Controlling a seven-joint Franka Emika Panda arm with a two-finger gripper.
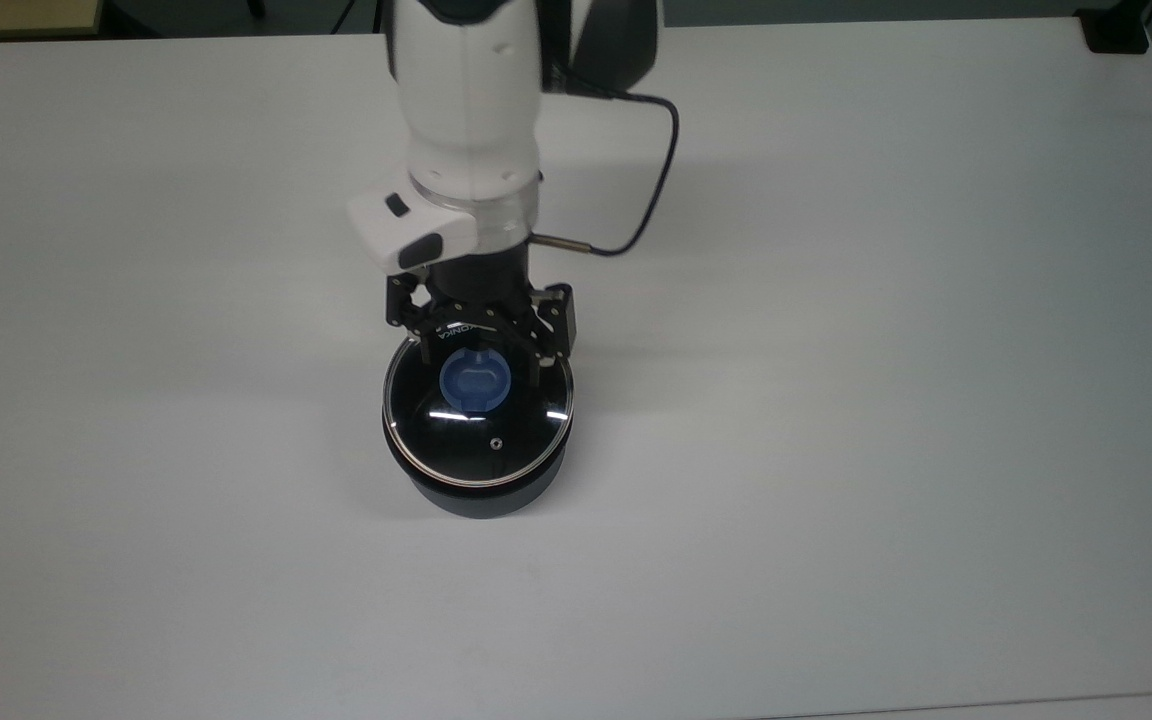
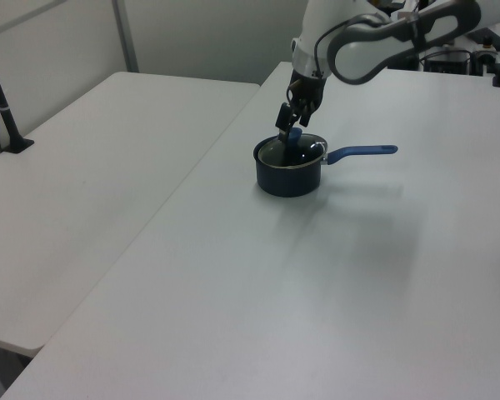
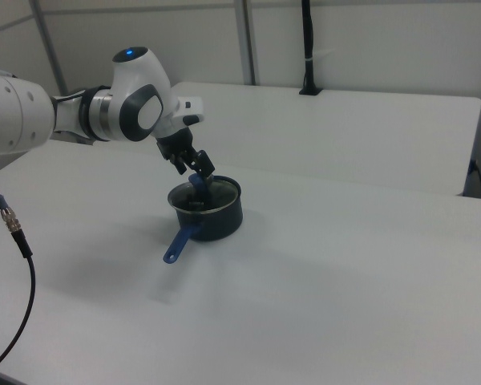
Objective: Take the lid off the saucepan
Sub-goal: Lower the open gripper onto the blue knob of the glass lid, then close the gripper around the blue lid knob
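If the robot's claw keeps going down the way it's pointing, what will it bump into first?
Most likely the lid's blue knob. The gripper points down at the lid on the saucepan, its open fingers on either side of the knob. Whether they already touch the glass is unclear.

Navy saucepan (image 1: 481,492), blue knob (image 1: 474,381), seemingly white table (image 1: 836,400)
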